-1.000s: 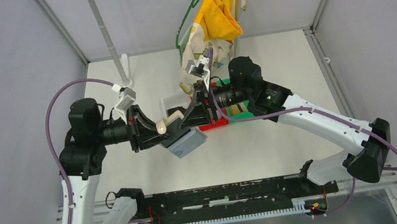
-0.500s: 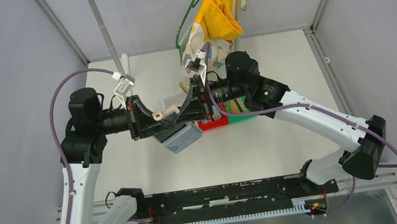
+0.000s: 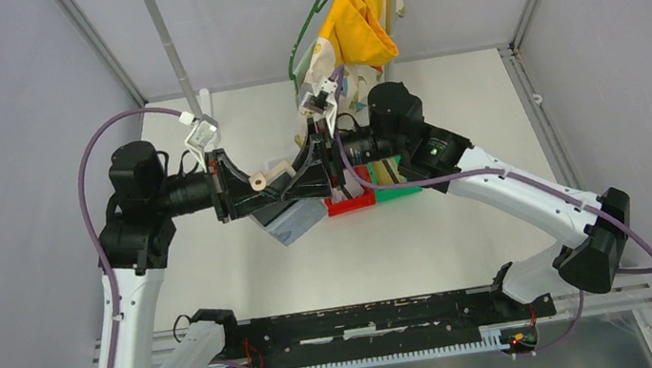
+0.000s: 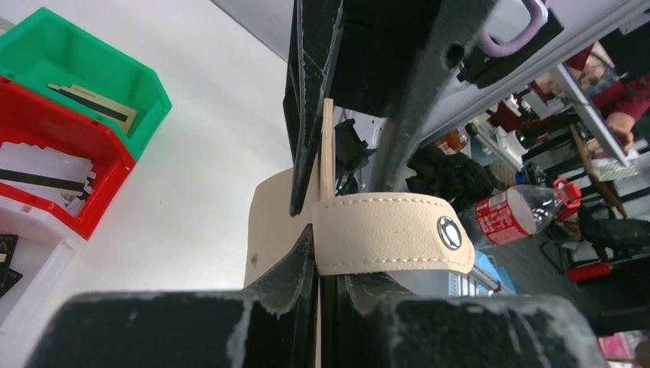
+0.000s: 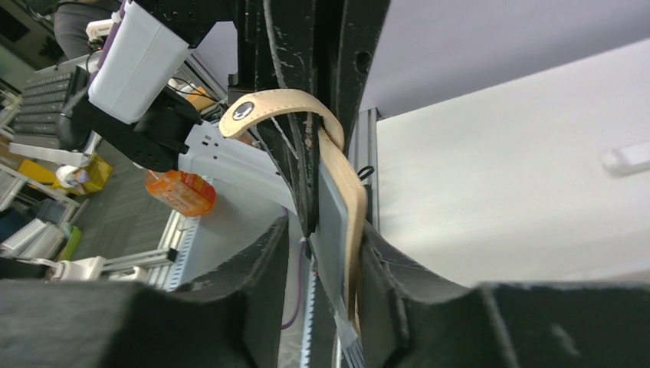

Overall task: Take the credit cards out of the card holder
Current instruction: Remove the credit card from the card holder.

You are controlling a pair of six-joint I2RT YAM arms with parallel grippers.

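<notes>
Left gripper [image 4: 320,268]: jaws clamped on one edge of the tan leather-like folding card holder [image 4: 268,222], which hangs in the air above the white table [image 3: 361,256].

Right gripper [image 5: 326,234]: jaws apart, one on either side of the holder's opposite edge. One finger sits close to the tan cover, with a gap at the other.

Rounded tan snap tab [image 4: 383,234]: curls outward past both sets of fingers.

Surroundings: green plastic bin [image 4: 46,46], red plastic bin [image 4: 107,184] and white plastic bin [image 4: 38,261] stand side by side on the table just beyond the holder. A yellow cloth [image 3: 360,25] hangs close behind the right wrist. A white upright pole [image 3: 175,61] stands behind the left arm.

Room: bare table on the near side.

Views: the top camera hides the grip beneath the fingers. The left wrist shows pale credit cards [image 4: 42,165] lying in the red bin (a dark one in the white bin's corner).
</notes>
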